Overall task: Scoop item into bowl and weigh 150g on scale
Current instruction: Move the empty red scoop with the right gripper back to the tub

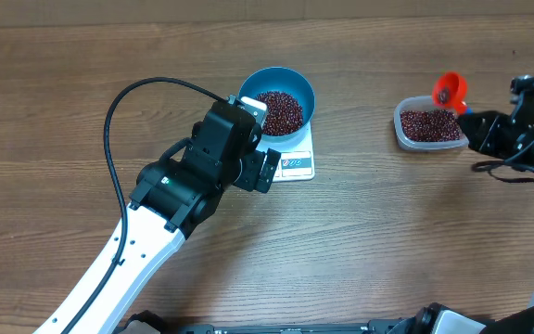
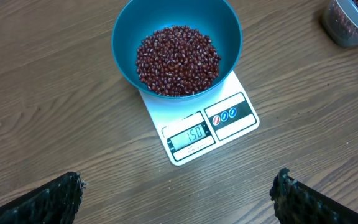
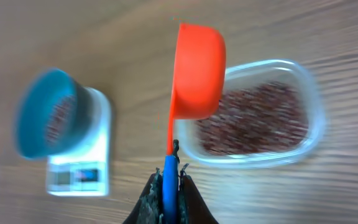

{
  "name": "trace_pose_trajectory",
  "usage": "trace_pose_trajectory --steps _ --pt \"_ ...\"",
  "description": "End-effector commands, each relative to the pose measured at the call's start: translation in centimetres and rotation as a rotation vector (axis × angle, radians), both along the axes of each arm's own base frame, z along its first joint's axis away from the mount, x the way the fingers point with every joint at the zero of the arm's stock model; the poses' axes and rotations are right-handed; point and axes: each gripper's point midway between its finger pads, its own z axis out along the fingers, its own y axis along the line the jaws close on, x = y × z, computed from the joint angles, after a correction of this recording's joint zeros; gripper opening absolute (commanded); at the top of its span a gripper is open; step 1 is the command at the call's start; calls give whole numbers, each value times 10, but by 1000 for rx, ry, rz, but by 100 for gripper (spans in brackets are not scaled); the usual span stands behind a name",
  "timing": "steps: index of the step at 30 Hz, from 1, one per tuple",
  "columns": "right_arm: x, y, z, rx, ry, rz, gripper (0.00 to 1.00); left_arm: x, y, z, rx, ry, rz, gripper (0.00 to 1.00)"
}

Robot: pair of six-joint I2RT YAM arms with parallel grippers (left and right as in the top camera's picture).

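Note:
The blue bowl (image 1: 277,102) (image 2: 176,46) stands on the white scale (image 1: 296,162) (image 2: 210,124), filled with dark red beans (image 2: 178,60). The scale's display (image 2: 191,135) reads 150. My left gripper (image 2: 178,196) is open, hovering over bare table just left of the scale, nothing between its fingers. My right gripper (image 3: 169,177) is shut on the blue handle of an orange scoop (image 3: 197,71) (image 1: 450,90), which it holds above the far rim of the clear tub of beans (image 1: 427,125) (image 3: 253,115).
The left arm (image 1: 179,190) reaches across the table's middle with a black cable (image 1: 119,102) looping behind it. The right arm (image 1: 513,134) sits at the right edge. Wood table surrounds both containers.

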Motion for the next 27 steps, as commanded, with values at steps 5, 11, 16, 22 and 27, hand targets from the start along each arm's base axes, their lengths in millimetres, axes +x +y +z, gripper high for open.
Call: trace_pose_trajectory --steps 5,11,16,22,27 --pt "-3 -4 -6 -270 -5 112 4 2 2 10 -6 -26 6 100" --pt "-1 2 -14 -373 43 120 4 2 2 10 -6 -26 6 100" --pt "1 -2 -27 -565 133 94 4 2 2 10 -6 -26 6 99" --pt "3 -8 -42 -692 215 77 4 2 2 10 -6 -26 6 100" --pt "6 -13 -53 -698 253 47 4 2 2 10 -6 -26 6 99"
